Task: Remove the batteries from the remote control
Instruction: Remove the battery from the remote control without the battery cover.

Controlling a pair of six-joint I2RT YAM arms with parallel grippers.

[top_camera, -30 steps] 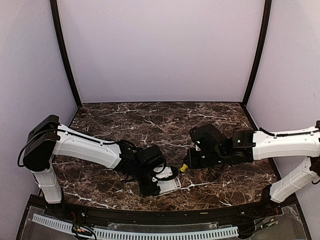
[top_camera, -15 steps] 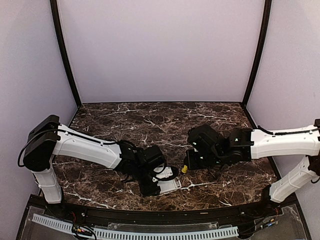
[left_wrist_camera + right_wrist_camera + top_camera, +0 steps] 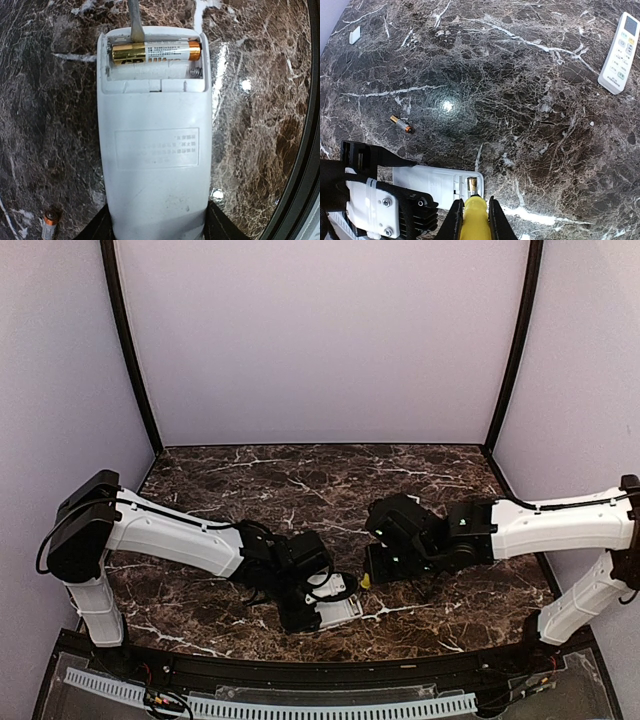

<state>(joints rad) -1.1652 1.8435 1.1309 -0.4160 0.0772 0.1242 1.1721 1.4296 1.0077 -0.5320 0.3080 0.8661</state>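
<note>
A white remote (image 3: 155, 165) lies back up with its compartment open. One gold battery (image 3: 155, 51) with a copper end sits in the far slot; the near slot is bare. My left gripper (image 3: 157, 231) is shut on the remote's lower end. My right gripper (image 3: 472, 220) is shut on a yellow-handled screwdriver (image 3: 472, 222). Its metal blade (image 3: 134, 20) reaches into the compartment's left end by the battery. A loose gold battery (image 3: 401, 124) lies on the table left of the remote, also in the left wrist view (image 3: 49, 223). From above, the remote (image 3: 338, 610) lies between both grippers.
A second white remote (image 3: 619, 52) lies button side up at the far right of the right wrist view. A small flat white cover (image 3: 355, 35) lies at its far left. The table's dark front rim (image 3: 306, 150) runs close to the held remote.
My right arm has shifted a little to the left toward the remote, with the screwdriver still in it. The left arm and the remote have not moved.
</note>
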